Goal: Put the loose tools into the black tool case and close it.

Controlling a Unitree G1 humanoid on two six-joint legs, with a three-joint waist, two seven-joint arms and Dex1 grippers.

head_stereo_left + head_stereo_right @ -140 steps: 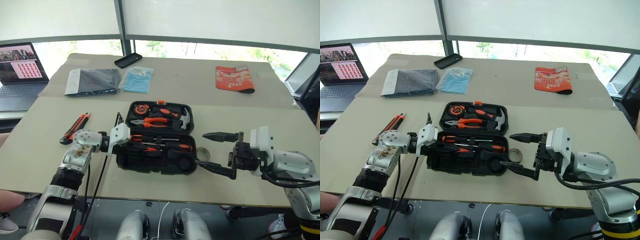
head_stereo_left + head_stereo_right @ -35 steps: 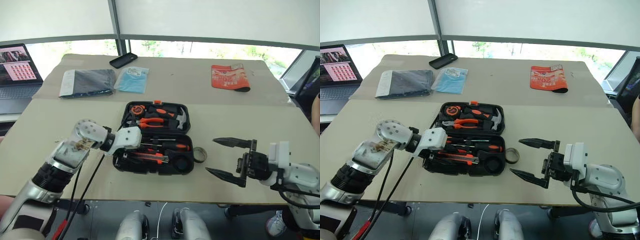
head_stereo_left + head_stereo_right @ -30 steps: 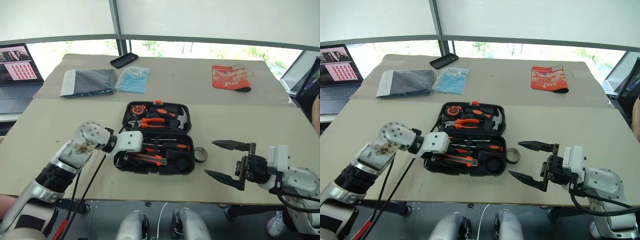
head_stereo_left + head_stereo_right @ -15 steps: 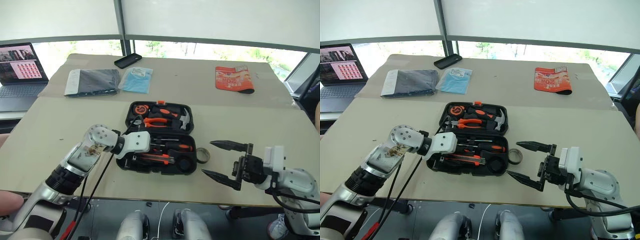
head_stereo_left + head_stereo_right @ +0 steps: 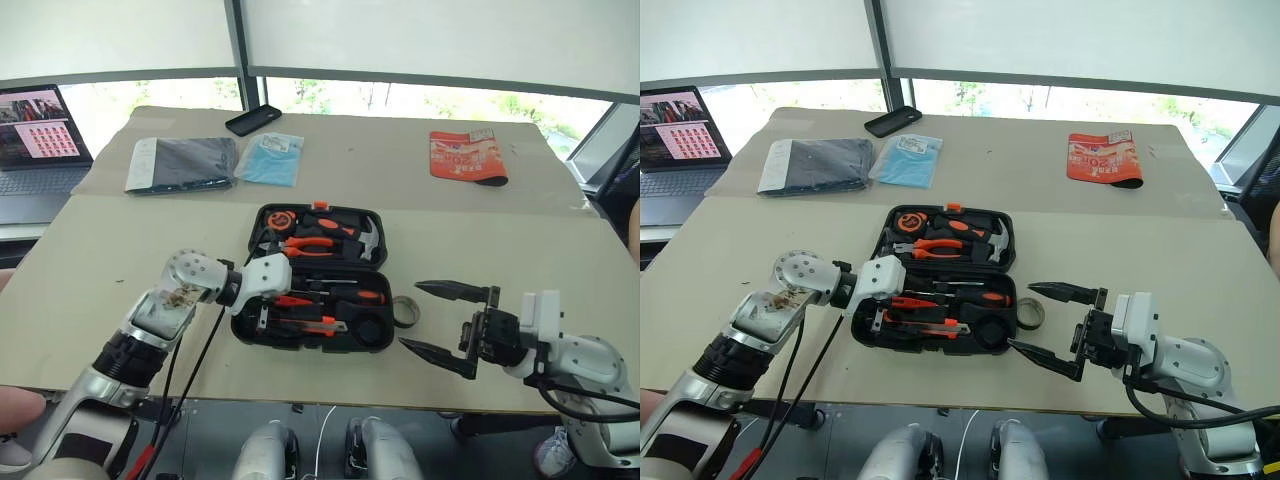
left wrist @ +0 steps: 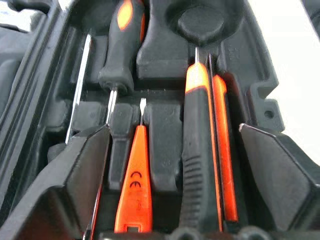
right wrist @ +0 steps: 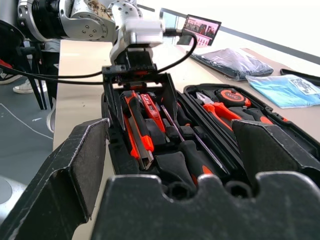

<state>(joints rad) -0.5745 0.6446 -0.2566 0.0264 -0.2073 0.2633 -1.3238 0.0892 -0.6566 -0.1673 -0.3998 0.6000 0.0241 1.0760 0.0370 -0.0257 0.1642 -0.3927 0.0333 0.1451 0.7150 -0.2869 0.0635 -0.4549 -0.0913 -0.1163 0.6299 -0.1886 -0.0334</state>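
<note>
Fingers of both grippers spread wide, empty; left wrist view shows utility knife (image 6: 200, 150) seated in case (image 5: 300, 335).

Open black tool case (image 5: 372, 262), tools (image 5: 300, 322) inside

Silver-grey arms with white wrist blocks, black ribbed forearm sleeves, trailing black cables and pointed black fingers (image 5: 447, 290).

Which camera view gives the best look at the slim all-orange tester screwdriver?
The left wrist view: the tester screwdriver lies close up in its recess of the tool case. In the eye views it is a thin orange sliver beside the left gripper; in the right wrist view it is distant.
</note>
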